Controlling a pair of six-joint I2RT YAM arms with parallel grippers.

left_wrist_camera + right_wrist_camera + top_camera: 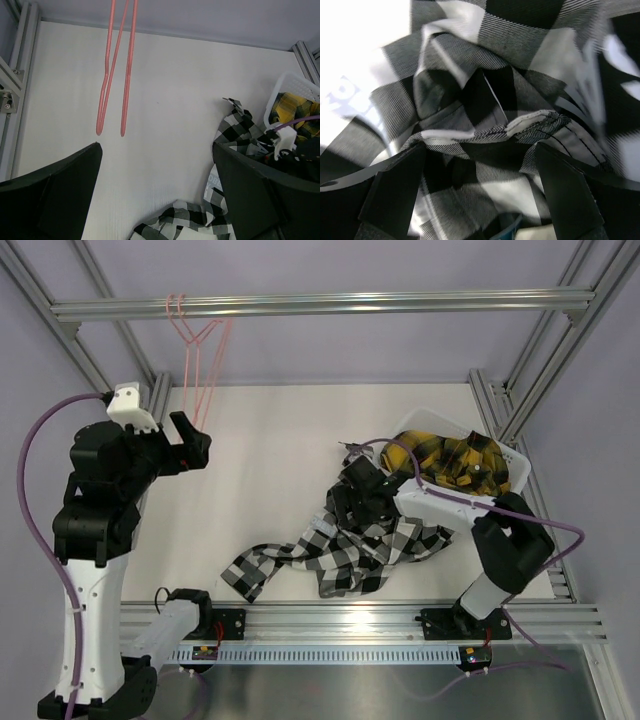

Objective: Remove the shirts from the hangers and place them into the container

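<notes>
Over the black-and-white shirt [340,555], lettering [212,186] unreadable, right hand [479,152] gapes released; left hand [156,147] likewise, empty.

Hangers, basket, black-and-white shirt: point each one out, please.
hangers [128,70]: left wrist view, on one pink wire leg.
basket [415,423]: top view, on its far-left rim corner.
black-and-white shirt [350,555]: top view, on the crumpled middle of the cloth.

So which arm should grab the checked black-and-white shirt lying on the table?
Right. The right hand is open, down over the black-and-white checked cloth shirt, beside the white plastic basket. The left hand is open too, but up by the thin pink wire hangers, away from the shirt.
</notes>
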